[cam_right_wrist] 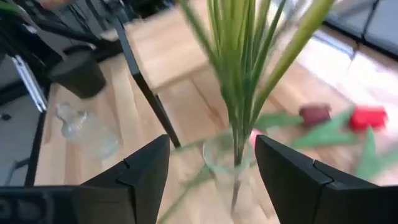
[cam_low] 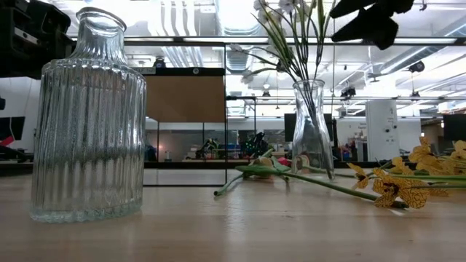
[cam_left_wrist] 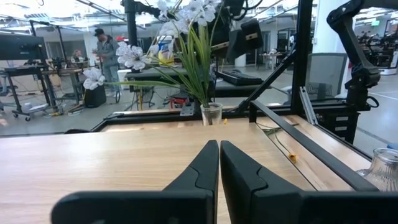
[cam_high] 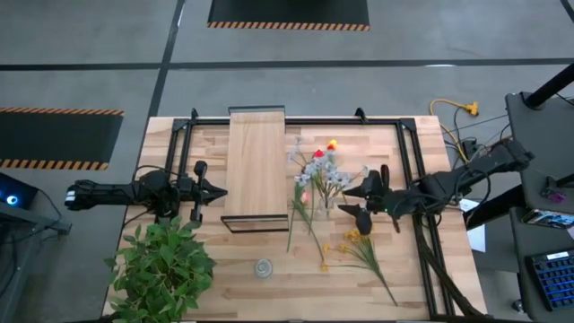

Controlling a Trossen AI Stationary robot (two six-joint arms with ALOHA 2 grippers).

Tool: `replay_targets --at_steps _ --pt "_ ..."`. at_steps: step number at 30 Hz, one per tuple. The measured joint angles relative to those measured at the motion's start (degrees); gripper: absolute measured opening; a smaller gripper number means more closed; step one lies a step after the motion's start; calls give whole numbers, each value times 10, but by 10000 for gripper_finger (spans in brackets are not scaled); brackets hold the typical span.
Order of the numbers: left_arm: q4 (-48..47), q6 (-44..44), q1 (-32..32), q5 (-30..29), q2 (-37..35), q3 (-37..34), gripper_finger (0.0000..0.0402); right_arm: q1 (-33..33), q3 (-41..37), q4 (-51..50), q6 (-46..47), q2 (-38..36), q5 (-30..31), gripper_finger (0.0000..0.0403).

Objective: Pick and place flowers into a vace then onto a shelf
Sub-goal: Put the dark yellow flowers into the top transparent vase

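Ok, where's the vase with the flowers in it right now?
In the high view the vase stands right of centre on the table, between the shelf and the open right gripper, with loose tulips beside it.

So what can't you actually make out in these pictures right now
- Right wrist view: the stems standing in the slim vase are blurred, and their blooms are cut off by the picture's edge.
- Low view: the right pincer is cut off at the top edge, so its fingers cannot be judged there.
- High view: the ribbed glass bottle is too small to show detail.
- Left wrist view: the shut left pincer hides the wood right ahead of it.
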Motion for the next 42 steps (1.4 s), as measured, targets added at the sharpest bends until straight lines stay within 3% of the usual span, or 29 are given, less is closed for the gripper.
replay_targets --at_steps 8,21,33,42 --pt "0 0 0 0 0 0 0 35 108 -217 153 71 -3 226" --pt "0 0 0 0 0 0 0 94 220 -414 307 206 -74 226" --pt "0 0 0 0 0 0 0 151 228 -430 414 282 -159 226" --pt "0 0 0 0 0 0 0 196 227 -423 481 349 -178 226"
